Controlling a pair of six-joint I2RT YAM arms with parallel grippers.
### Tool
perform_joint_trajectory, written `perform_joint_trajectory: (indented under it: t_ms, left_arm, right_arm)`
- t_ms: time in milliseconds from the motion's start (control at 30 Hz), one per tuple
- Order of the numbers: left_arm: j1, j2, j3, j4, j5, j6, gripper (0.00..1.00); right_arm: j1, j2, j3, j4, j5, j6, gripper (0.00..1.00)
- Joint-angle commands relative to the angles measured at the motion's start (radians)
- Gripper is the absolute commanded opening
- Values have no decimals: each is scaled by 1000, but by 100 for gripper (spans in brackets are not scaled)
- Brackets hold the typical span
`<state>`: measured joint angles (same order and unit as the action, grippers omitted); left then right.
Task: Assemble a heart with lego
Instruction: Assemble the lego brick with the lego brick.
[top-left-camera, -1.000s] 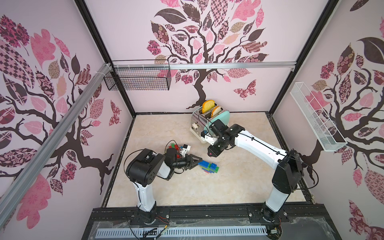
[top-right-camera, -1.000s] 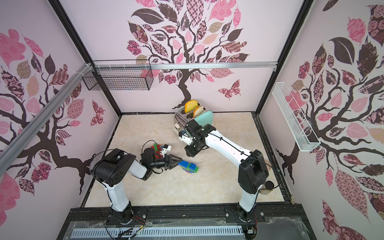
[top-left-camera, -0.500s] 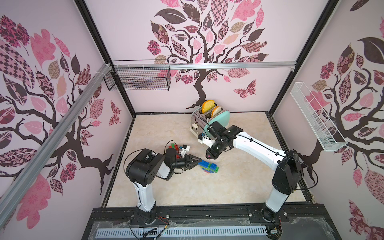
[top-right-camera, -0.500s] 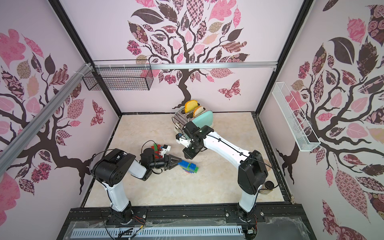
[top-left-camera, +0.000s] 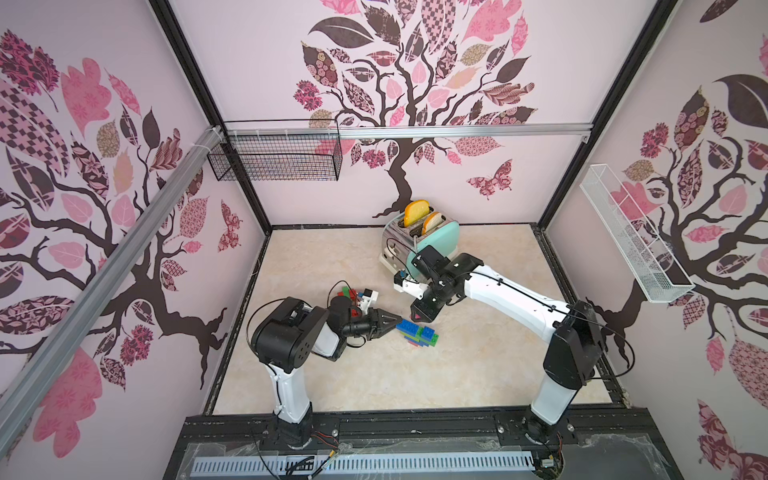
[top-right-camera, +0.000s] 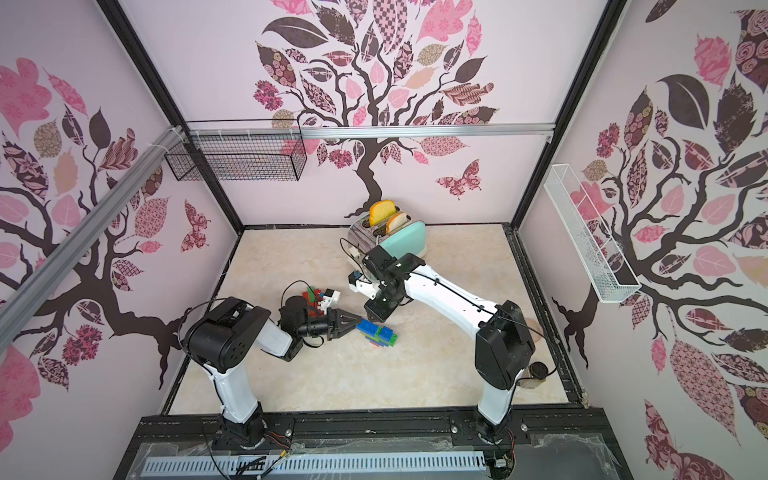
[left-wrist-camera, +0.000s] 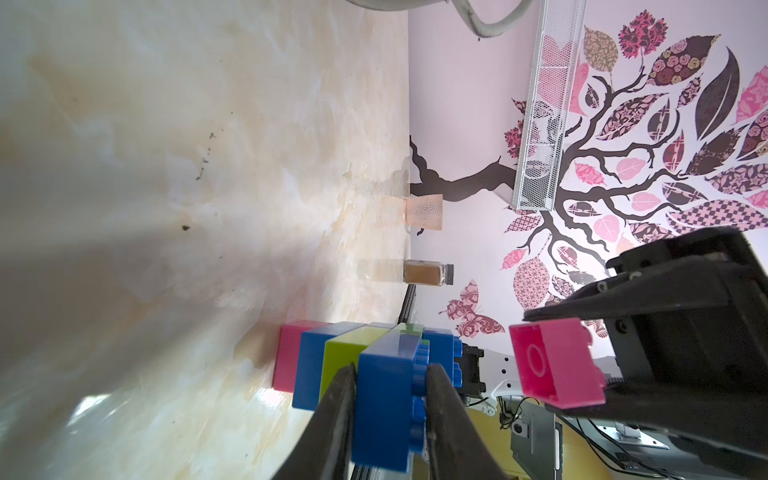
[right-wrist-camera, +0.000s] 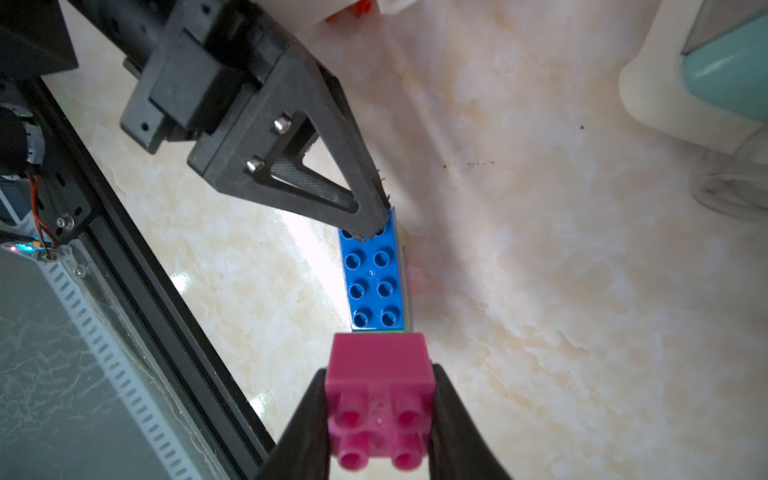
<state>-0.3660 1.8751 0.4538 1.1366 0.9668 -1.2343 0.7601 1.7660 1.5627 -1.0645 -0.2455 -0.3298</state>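
Observation:
A small lego assembly (top-left-camera: 417, 332) (top-right-camera: 379, 333) of blue, lime, green and pink bricks lies on the marble floor, mid-front. My left gripper (top-left-camera: 397, 321) (left-wrist-camera: 390, 374) is shut on the end of its top blue brick (left-wrist-camera: 390, 407) (right-wrist-camera: 372, 278), one finger on each side. My right gripper (top-left-camera: 419, 318) (right-wrist-camera: 380, 399) is shut on a pink 2x2 brick (right-wrist-camera: 376, 357) (left-wrist-camera: 552, 365). That brick hangs just above the assembly, apart from it. A loose pile of red and green lego (top-left-camera: 349, 293) (top-right-camera: 313, 295) sits behind the left wrist.
A mint and chrome toaster (top-left-camera: 419, 245) (top-right-camera: 386, 237) with two bread slices stands at the back, close behind the right arm. A spice jar (left-wrist-camera: 428, 274) (top-right-camera: 538, 370) and a pink cup (left-wrist-camera: 424, 212) stand by the right wall. Wire baskets hang on the walls.
The left jaws have closed onto the blue brick. The right arm has moved only slightly, level, still holding the pink brick near the assembly.

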Motion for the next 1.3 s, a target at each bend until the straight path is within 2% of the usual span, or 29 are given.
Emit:
perform_joint_trajectory:
  t_ms: [0,267,600,1267]
  left_arm:
    - [2,-1,-9,31,3,5,30]
    - [1,8,-4,31,5,5,26]
    - [0,3,-7,31,7,13,26]
    - [-1,12,-3,32,9,13,27]
  right_arm:
    - [22,47,21,-37,15,-35,22]
    - [24,64,17,-45,20,-88,22]
    - [24,121,99,-79,-7,-152,21]
    - [31,210,157,-86,26,-163,22]
